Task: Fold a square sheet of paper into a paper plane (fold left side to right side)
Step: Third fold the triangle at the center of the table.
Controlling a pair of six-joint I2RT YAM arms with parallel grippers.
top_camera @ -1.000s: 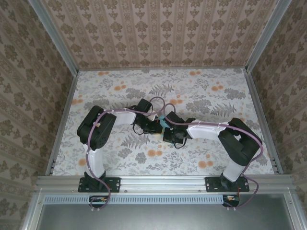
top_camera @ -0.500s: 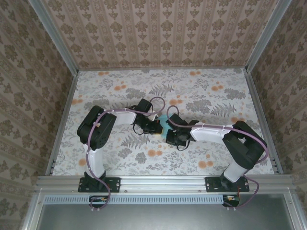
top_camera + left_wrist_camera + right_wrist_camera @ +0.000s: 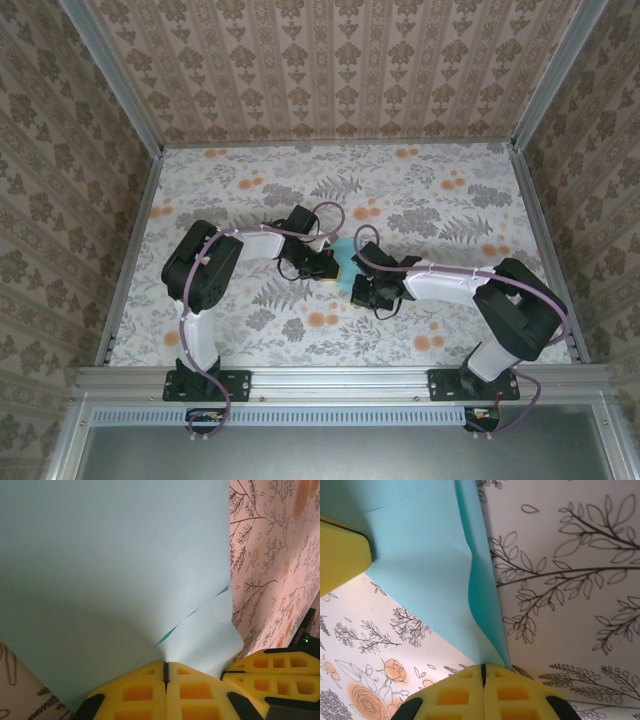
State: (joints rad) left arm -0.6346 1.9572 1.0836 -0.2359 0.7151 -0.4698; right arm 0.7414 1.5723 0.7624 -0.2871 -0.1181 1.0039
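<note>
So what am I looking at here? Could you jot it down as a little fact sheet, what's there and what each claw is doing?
thing: sheet of paper, light blue, bowed, one layer lapping over another
left gripper: shut, pinching the paper's edge
right gripper: shut, pinching another edge of the same paper
surface: table with a flower-patterned cover
position: both grippers close together near the table's middle
plane shape: not yet visible

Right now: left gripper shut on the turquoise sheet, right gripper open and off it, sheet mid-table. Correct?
No. The right gripper is also shut on the turquoise sheet: the right wrist view shows its jaws together, the paper's edge running into the seam. The left gripper is shut on it, mid-table, as you said.
</note>
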